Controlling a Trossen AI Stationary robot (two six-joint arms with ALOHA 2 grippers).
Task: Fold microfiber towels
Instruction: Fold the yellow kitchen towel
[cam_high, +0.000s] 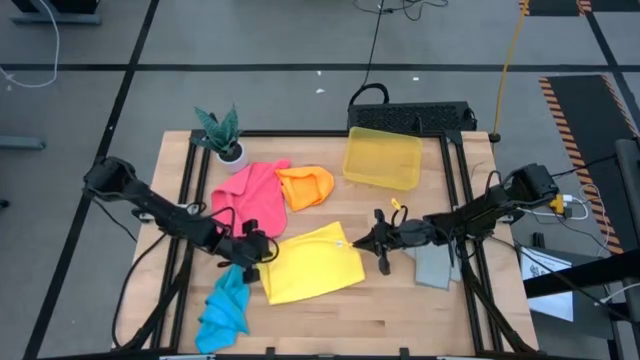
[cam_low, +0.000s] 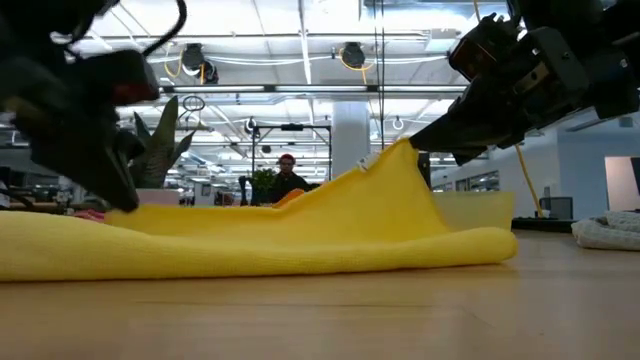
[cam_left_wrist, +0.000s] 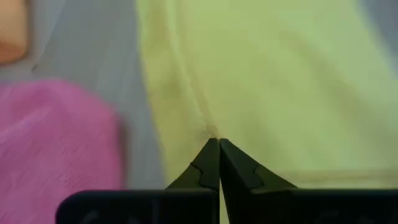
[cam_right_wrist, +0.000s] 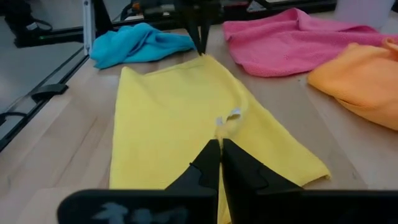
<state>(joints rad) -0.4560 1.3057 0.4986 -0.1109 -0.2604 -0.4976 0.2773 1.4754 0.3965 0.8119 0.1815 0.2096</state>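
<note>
Covering the middle of the scene is a pale wooden table (cam_high: 400, 310) with a black frame, standing on a grey tiled floor (cam_high: 250, 40) marked by dark lines.

Items on the table:
- Yellow towel (cam_high: 312, 262), spread near the front centre, one corner lifted off the wood. The right gripper (cam_high: 362, 241) is closed on that raised corner by the white tag; the left gripper (cam_high: 262, 249) is pinched shut on the opposite edge of the same towel.
- Pink towel (cam_high: 250, 195), crumpled, behind the yellow one and near the left arm.
- Orange towel (cam_high: 307, 185), bunched, touching the pink one on its right side.
- Blue towel (cam_high: 224, 305), heaped at the front left edge, just beside the yellow towel.
- Grey towel (cam_high: 436, 265), folded flat, at the right side under the right arm.
- Translucent yellow bin (cam_high: 382, 157), at the back, right of centre.
- Small potted plant (cam_high: 222, 135) with spiky green leaves in a white pot, at the back left corner.

Room: the low view looks across the wood into a large hall with rows of ceiling lights (cam_low: 290, 40) and white columns. A person (cam_low: 287, 175) shows far behind the table. Black and yellow hazard striping (cam_high: 570, 105) lies on the floor to the right, and cables trail across the floor behind the table.
</note>
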